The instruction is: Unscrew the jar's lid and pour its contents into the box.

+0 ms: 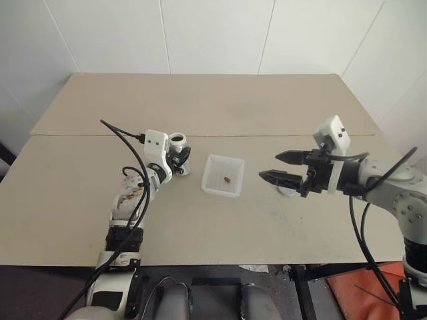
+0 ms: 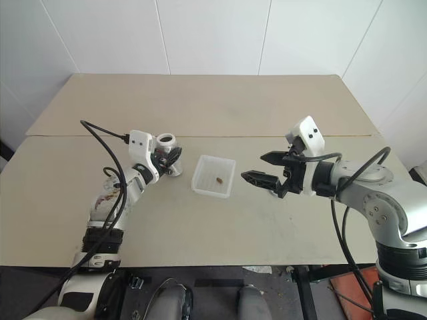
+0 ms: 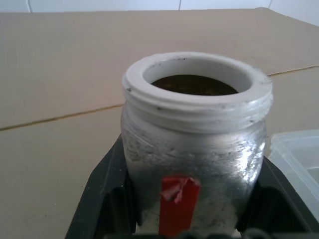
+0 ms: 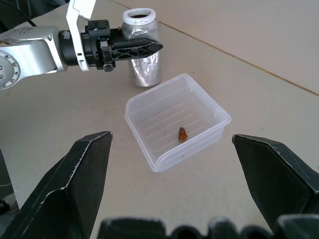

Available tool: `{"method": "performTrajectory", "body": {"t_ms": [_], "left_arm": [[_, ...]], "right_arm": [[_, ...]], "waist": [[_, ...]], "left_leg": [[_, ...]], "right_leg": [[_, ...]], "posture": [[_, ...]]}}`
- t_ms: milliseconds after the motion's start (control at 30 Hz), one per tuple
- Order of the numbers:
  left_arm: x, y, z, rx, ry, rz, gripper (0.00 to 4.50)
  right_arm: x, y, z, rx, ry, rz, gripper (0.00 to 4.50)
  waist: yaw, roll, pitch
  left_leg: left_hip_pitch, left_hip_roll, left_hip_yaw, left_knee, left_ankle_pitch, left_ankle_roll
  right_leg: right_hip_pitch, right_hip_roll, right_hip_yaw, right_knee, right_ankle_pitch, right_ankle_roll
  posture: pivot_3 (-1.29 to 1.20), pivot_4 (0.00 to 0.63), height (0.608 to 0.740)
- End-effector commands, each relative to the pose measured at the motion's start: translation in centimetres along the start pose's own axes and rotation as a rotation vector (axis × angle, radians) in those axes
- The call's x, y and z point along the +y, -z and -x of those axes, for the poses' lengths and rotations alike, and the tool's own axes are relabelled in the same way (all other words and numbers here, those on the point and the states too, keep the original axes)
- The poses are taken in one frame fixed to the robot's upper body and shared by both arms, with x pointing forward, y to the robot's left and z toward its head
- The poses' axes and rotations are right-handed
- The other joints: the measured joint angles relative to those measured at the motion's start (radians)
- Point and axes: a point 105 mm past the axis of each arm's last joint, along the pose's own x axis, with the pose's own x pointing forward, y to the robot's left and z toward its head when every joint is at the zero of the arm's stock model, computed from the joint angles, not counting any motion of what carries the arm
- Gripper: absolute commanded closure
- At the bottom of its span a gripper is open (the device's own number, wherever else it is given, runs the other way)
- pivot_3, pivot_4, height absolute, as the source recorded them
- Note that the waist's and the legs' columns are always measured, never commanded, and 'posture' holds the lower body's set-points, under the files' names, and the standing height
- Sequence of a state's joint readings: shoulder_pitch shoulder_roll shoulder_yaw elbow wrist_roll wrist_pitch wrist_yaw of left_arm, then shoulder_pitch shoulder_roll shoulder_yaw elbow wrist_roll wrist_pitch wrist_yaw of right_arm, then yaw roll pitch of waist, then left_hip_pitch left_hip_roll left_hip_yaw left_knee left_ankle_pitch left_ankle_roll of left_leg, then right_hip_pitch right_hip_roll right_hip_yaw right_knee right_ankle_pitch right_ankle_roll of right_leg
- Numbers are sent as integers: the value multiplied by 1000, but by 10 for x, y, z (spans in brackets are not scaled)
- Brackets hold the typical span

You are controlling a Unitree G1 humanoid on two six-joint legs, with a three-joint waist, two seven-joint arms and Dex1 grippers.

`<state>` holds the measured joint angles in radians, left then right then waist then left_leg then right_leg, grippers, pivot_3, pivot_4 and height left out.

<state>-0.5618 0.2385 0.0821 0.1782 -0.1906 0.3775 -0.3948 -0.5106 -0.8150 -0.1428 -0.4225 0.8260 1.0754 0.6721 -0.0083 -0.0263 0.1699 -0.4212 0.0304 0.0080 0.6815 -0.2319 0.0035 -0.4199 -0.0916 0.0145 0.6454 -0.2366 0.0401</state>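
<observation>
1. left wrist view: left gripper [image 1: 179,159] clamped on the small silvery-grey jar [image 3: 194,149] w/ red mark, upright, lid off.
2. imo just set it down gently beside the translucent white plastic box [image 4: 149,107], don't tip.
3. tiny brown lump [image 4: 182,134] already in box.
4. right gripper [image 1: 280,168] spread wide, empty, other side of box.

White-grey arms [image 1: 130,200], black cables [image 1: 123,143], black grippers [image 1: 283,168]

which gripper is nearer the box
Left. The left gripper, shut on the jar, is just beside the box. The right gripper, open and empty, hangs farther off on the other side.
</observation>
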Motion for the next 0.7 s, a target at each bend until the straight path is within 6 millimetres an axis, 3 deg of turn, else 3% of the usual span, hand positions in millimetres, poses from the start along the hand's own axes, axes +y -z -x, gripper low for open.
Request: {"method": "performTrajectory", "body": {"t_ms": [33, 233, 467, 700], "left_arm": [[-4, -4, 5, -30, 20, -59, 1806], [1, -7, 18, -39, 29, -90, 15], [11, -17, 59, -28, 61, -156, 15], [13, -33, 139, 80, 282, -262, 15]], "right_arm": [[4, -10, 0, -37, -19, 53, 0], [2, -6, -3, -20, -19, 62, 0], [0, -6, -5, -16, -17, 73, 0], [-1, -6, -4, -28, 2, 77, 0]], "waist": [[-1, 0, 0], [-3, 0, 0], [-4, 0, 0], [-9, 0, 0]], "left_leg": [[0, 0, 0, 0, 0, 0], [0, 0, 0, 0, 0, 0], [0, 1, 0, -1, 0, 0], [2, 2, 2, -2, 0, 0]], "right_leg": [[0, 0, 0, 0, 0, 0], [0, 0, 0, 0, 0, 0], [-1, 0, 1, 0, 0, 0], [-1, 1, 2, -2, 0, -1]], "posture": [[0, 150, 740], [0, 150, 740], [0, 150, 740], [0, 150, 740]]}}
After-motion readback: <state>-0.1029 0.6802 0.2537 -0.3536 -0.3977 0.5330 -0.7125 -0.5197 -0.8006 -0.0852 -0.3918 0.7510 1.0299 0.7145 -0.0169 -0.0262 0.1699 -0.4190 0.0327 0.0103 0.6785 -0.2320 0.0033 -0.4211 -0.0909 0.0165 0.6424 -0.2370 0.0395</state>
